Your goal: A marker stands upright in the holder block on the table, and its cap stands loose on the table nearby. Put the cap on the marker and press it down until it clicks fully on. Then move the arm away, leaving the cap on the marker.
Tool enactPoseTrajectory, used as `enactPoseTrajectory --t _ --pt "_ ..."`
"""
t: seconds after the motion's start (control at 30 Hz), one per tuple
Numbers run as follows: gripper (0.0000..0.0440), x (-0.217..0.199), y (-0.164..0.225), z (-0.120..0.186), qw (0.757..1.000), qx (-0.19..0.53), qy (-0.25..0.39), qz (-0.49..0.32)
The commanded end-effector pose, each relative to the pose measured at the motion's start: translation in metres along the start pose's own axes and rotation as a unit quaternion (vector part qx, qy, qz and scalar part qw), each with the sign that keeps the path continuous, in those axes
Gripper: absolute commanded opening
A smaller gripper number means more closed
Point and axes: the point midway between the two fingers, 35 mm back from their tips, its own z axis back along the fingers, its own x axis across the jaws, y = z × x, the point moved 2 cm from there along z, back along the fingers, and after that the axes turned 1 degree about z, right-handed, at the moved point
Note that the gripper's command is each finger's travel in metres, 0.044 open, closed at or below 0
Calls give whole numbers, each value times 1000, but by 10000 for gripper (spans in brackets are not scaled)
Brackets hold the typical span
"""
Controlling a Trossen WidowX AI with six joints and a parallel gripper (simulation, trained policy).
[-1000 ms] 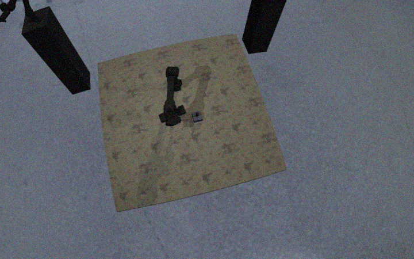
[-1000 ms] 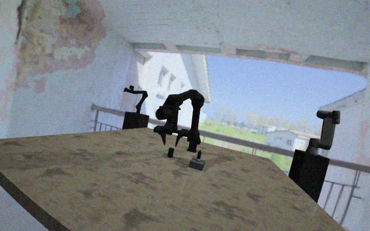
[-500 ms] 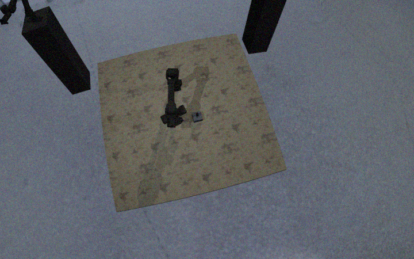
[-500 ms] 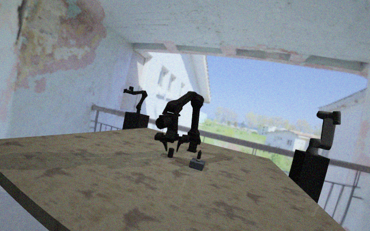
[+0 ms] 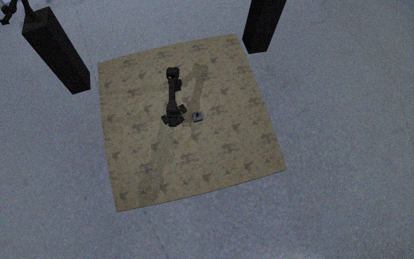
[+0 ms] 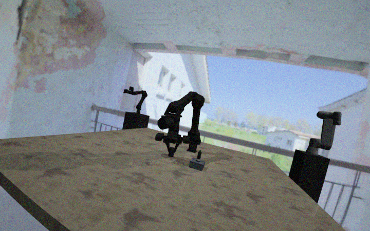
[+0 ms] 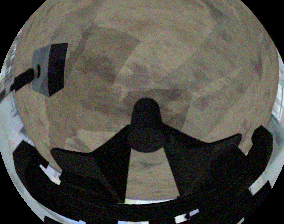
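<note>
on mottled tan wood, hand (image 6: 171, 151) (image 7: 145, 127) grips cap (image 6: 171, 154) (image 7: 146, 114).

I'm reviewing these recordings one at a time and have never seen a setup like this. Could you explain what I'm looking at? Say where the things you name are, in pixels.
The machine is one jointed black arm (image 5: 172, 93) (image 6: 196, 114) standing on a mottled brown table (image 5: 234, 180) (image 6: 151, 198). The top picture looks down from above, the exterior one looks across the table from the side, and the wrist one looks out past the arm's own fingers.

On the table sits a small grey holder block (image 5: 197, 121) (image 6: 196, 164) (image 7: 43, 70), with a dark marker (image 5: 197, 114) (image 6: 199, 154) (image 7: 24, 79) upright in it. The marker has no cap on it.

The cap (image 6: 171, 152) (image 7: 146, 120), a short dark cylinder, is held between the gripper's fingers, beside the block. The top picture hides it beneath the arm.
</note>
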Motion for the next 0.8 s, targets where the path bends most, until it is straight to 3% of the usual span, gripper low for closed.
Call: enactPoseTrajectory --t 0.0,0.17,0.77 --pt "50 0 -3 12 1000 -11 15 11" --pt "21 5 -8 29 999 -26 30 26" --pt "6 60 -34 75 995 -57 46 67"
